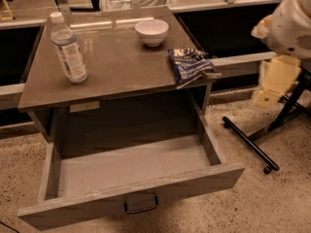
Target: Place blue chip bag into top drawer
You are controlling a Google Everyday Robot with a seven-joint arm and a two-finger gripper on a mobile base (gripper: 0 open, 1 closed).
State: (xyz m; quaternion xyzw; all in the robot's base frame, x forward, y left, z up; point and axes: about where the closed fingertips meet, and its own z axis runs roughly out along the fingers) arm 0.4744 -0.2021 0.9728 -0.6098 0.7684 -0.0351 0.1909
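Note:
The blue chip bag (191, 65) lies crumpled on the right edge of the tabletop (116, 62), partly overhanging it. The top drawer (131, 171) is pulled out wide below, with nothing in it, its dark loop handle (141, 204) at the front centre. My gripper (273, 84), pale yellow under the white arm, hangs in the air to the right of the table. It is higher than the bag, apart from it and holding nothing that I can see.
A water bottle (69, 50) stands at the left of the tabletop and a white bowl (151, 31) at the back right. A black metal stand (252, 144) lies on the speckled floor to the right of the drawer.

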